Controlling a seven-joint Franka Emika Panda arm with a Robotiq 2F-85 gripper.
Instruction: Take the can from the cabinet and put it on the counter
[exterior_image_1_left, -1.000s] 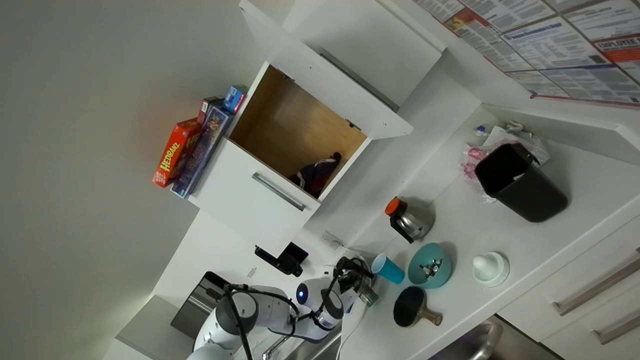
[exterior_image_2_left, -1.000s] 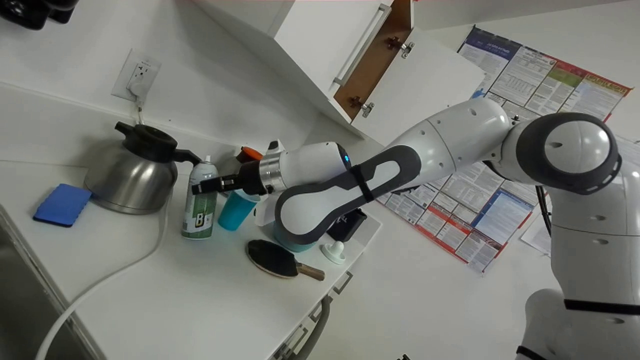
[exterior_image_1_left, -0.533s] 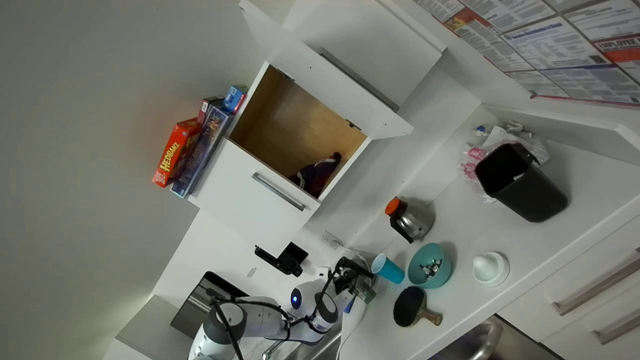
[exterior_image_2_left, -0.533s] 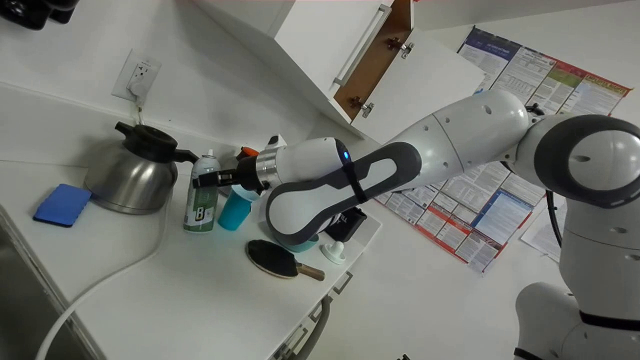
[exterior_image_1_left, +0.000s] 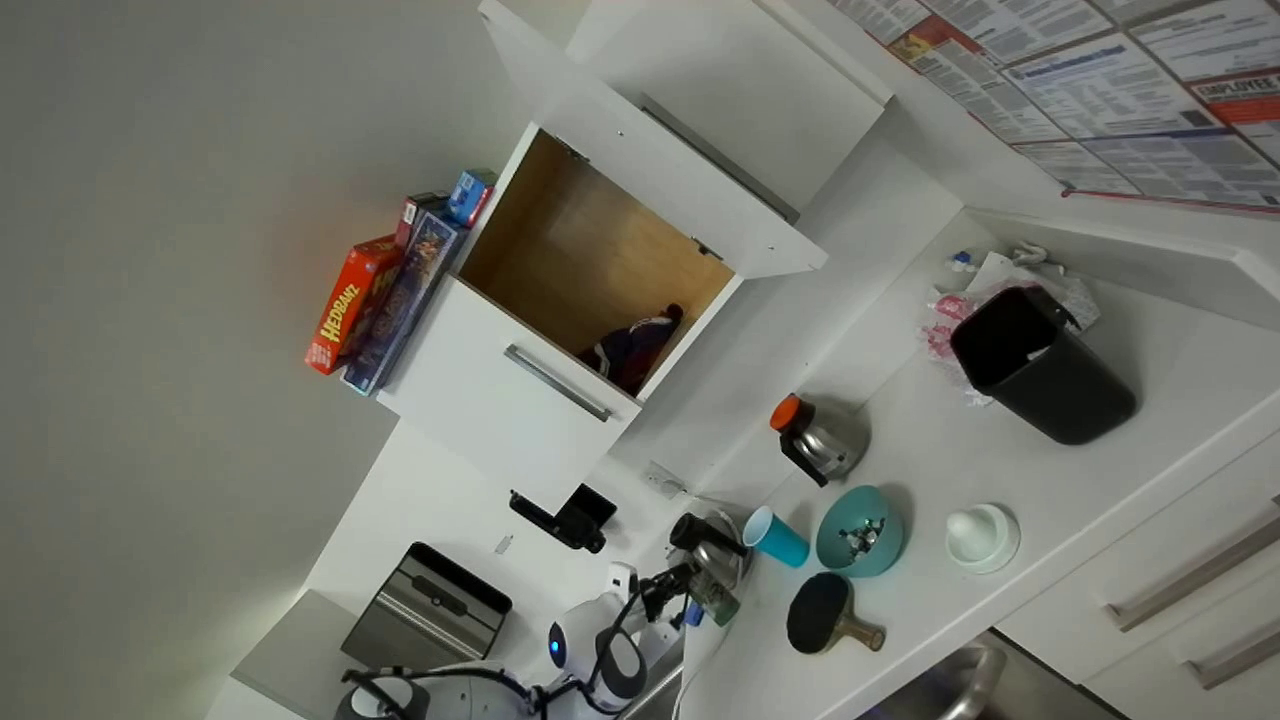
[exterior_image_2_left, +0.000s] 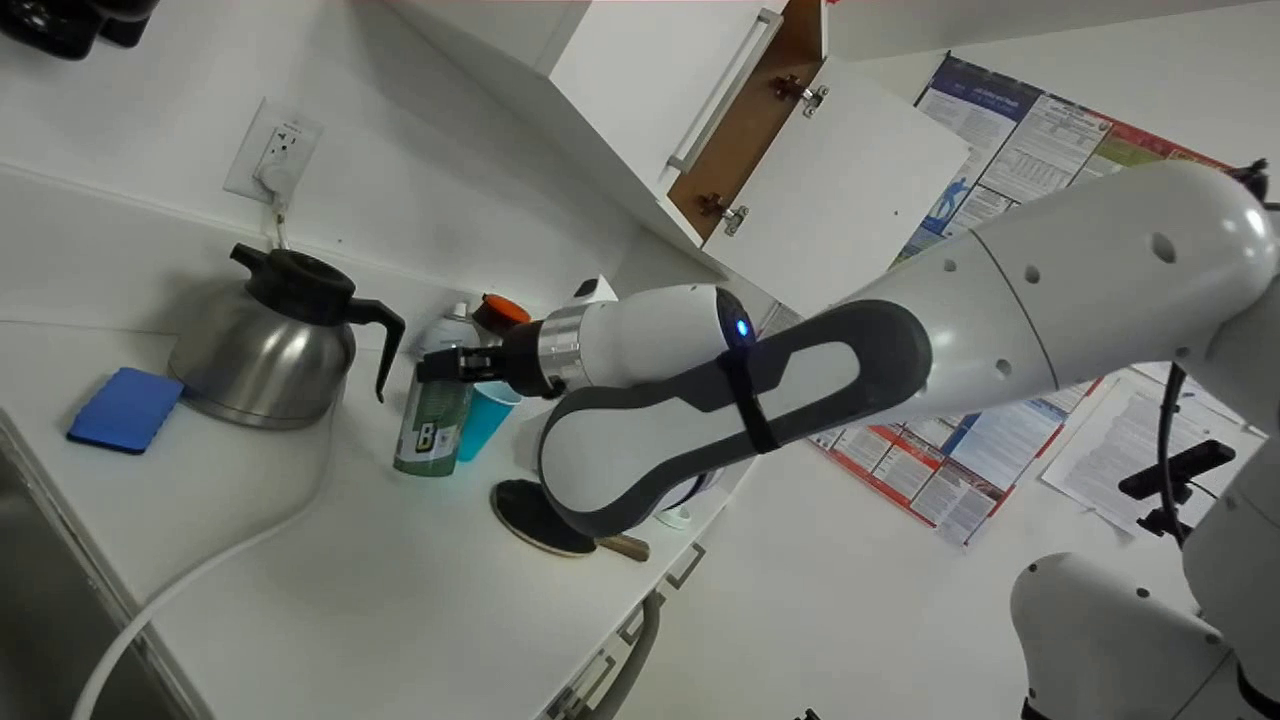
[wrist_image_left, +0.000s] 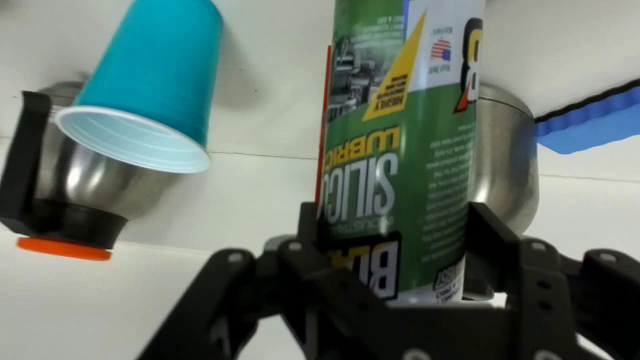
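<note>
The can (exterior_image_2_left: 432, 425) is a green and white spray can. In the wrist view it (wrist_image_left: 400, 165) stands between the black fingers, which touch both sides. My gripper (wrist_image_left: 392, 225) is shut on the can's upper part. The can also shows in an exterior view (exterior_image_1_left: 714, 600); my gripper (exterior_image_2_left: 450, 366) comes at it from the side. The can is slightly tilted, low over the white counter (exterior_image_2_left: 330, 600); whether its base touches I cannot tell. The cabinet (exterior_image_1_left: 590, 240) has its door (exterior_image_1_left: 650, 165) open, with a dark navy and red item (exterior_image_1_left: 635, 350) inside.
A blue cup (wrist_image_left: 150, 75) and an orange-lidded jug (exterior_image_1_left: 830, 445) stand close to the can. A steel jug (exterior_image_2_left: 265, 350) and a blue sponge (exterior_image_2_left: 125, 410) are on its other side. A black paddle (exterior_image_2_left: 540, 517), a teal bowl (exterior_image_1_left: 860, 535) and a white cord (exterior_image_2_left: 240, 545) are nearby.
My gripper and the can have moved together, rightward in an exterior view, away from the steel jug and toward the blue cup. The arm has drawn back. The grip on the can has stayed.
</note>
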